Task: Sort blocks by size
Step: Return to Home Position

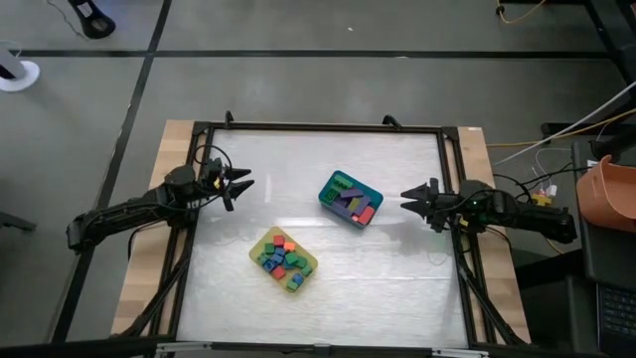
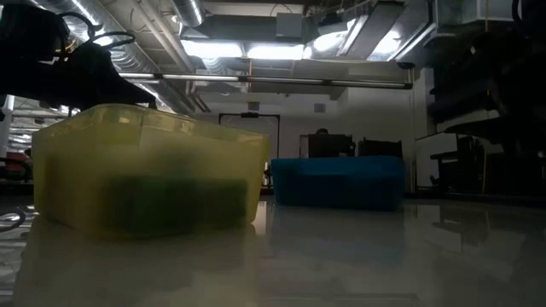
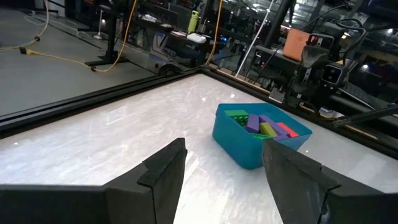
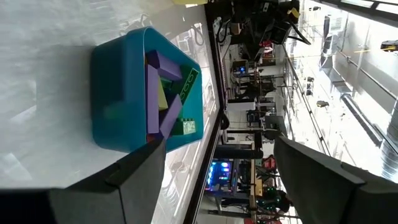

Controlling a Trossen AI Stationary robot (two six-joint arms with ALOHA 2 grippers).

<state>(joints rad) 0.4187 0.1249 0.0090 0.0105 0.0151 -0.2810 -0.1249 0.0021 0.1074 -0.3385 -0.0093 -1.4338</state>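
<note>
The blocks lie in two trays on the white table. The teal-blue tray (image 1: 350, 199) at the centre holds longer bars, green, purple, red and yellow; it also shows in the left wrist view (image 3: 258, 134) and the right wrist view (image 4: 146, 93). The yellow tray (image 1: 283, 260) nearer the front holds several short cubes, red, green, blue and orange. My left gripper (image 1: 243, 183) hangs open and empty at the table's left side. My right gripper (image 1: 407, 199) hangs open and empty at the right side, pointing at the teal-blue tray.
A black frame (image 1: 318, 127) runs round the table. An orange bin (image 1: 611, 189) and cables stand off the table's right side. In the low view the yellow tray (image 2: 145, 179) stands near the camera and the teal-blue tray (image 2: 337, 181) farther back.
</note>
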